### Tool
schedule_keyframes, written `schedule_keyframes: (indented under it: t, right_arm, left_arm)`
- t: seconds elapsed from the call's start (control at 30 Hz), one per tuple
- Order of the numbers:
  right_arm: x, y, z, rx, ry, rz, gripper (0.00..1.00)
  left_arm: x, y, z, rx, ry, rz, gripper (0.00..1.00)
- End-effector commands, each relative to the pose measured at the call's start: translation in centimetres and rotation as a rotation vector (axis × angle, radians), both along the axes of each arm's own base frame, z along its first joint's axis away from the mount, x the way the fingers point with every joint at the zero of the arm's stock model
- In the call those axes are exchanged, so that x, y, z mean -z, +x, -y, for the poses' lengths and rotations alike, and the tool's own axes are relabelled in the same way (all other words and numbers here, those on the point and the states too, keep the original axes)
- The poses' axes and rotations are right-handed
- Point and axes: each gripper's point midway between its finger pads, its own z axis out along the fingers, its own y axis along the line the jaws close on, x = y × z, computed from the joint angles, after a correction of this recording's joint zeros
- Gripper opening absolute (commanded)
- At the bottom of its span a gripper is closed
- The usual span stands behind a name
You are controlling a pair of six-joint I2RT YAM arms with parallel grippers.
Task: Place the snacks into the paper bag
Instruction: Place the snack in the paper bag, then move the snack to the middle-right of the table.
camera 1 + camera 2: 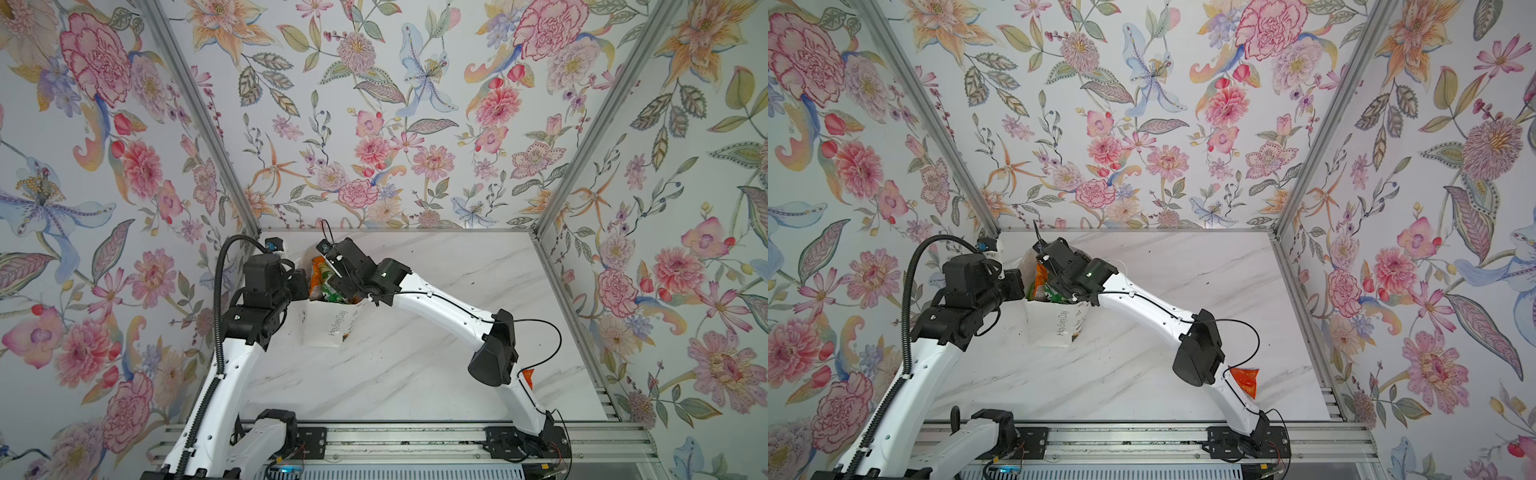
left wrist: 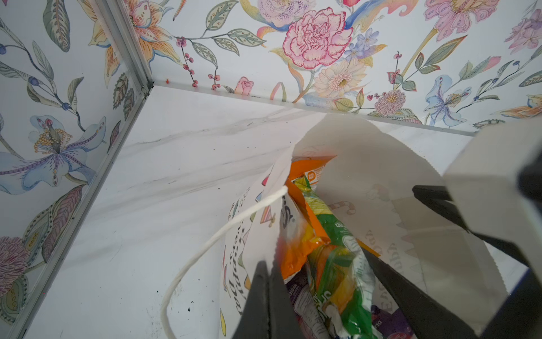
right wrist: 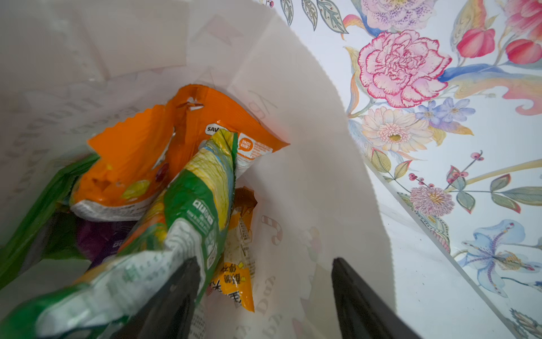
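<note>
The white paper bag [image 1: 328, 330] [image 1: 1054, 328] stands upright at the table's back left, its mouth open. Several snacks fill it: an orange packet [image 3: 137, 158], a green and yellow packet [image 3: 190, 205], a purple one [image 3: 99, 237] and a small orange sachet [image 3: 237, 278]. My left gripper [image 2: 268, 265] is shut on the bag's left wall at the rim [image 2: 278, 187]. Inside the mouth my right gripper [image 3: 264, 264] stands open, and the green and yellow packet leans against one finger [image 3: 181, 281]. One more orange packet [image 1: 1245, 380] lies on the table beside the right arm.
The bag's cord handle [image 2: 205, 249] loops out over the marble table [image 1: 436, 374]. Floral walls [image 1: 374, 124] close in the back and both sides, with the back left corner post [image 2: 129, 52] near the bag. The right arm [image 1: 449, 311] reaches across the table's middle.
</note>
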Motion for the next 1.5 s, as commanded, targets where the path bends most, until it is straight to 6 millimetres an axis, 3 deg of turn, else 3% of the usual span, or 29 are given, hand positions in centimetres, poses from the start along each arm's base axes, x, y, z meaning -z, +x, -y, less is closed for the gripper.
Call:
schedule_keyframes:
  t: [0.0, 0.3, 0.53, 0.8, 1.03, 1.3, 1.47]
  right_arm:
    - [-3.8, -1.1, 1.4, 0.017, 0.053, 0.030, 0.77]
    - [-6.3, -2.6, 5.4, 0.068, 0.086, 0.030, 0.83]
    - [-6.6, -3.4, 12.0, 0.188, 0.111, 0.019, 0.85]
    - [-2.9, -2.8, 23.8, 0.469, 0.192, -0.086, 0.85]
    - [2.1, -3.3, 32.8, 0.742, 0.325, -0.245, 0.84]
    - [6.0, -6.0, 37.9, 0.931, 0.413, -0.336, 0.84]
    - [9.8, -9.8, 40.4, 1.104, 0.416, -0.480, 0.89]
  left_arm:
    - [-2.6, 1.0, 0.0, 0.016, 0.009, 0.141, 0.00]
    - [-1.2, 1.1, 0.1, 0.022, 0.015, 0.147, 0.00]
    - [-0.7, 0.5, 0.0, 0.020, 0.005, 0.145, 0.00]
    - [-0.4, 0.9, 0.4, 0.033, -0.012, 0.149, 0.00]
    - [0.0, 0.8, 0.3, 0.028, -0.004, 0.148, 0.00]
    - [-0.1, 0.6, 0.2, 0.025, -0.005, 0.154, 0.00]
    - [0.1, 0.7, 0.4, 0.031, -0.014, 0.149, 0.00]
